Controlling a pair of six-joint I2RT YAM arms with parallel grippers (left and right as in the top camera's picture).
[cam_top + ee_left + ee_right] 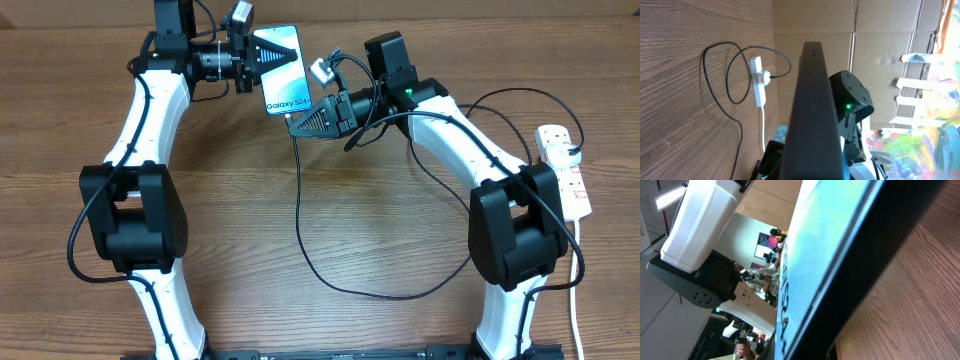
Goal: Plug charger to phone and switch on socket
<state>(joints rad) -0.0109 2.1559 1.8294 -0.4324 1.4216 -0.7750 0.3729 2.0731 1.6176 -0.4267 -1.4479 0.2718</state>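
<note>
I see the phone (285, 80) at the far middle of the counter (230, 230), its light-blue screen up and the small text at its near end; the left fingers (272, 55) are clenched on its far-left part, one black finger lying across the glass. From the left wrist camera I look straight along the phone's dark edge (812, 110); the phone is held well above the wood.

The right fingers (303, 122) sit clenched at the phone's near end, touching it; the charger (300, 210) comes out from under them, so they appear to grasp its end, though the connector tip is hidden from me. The right wrist camera is filled by the blue screen (810, 255) and its dark rim, with wood grain to the right.

The charger's black cable runs toward me from the phone, loops along the near right of the counter, then goes behind the right arm (510, 230) toward the socket (568, 180); the socket lies at the far right edge, well apart from the phone, its white cord trailing near; a white plug (562, 152) sits in it with the black cable attached.
</note>
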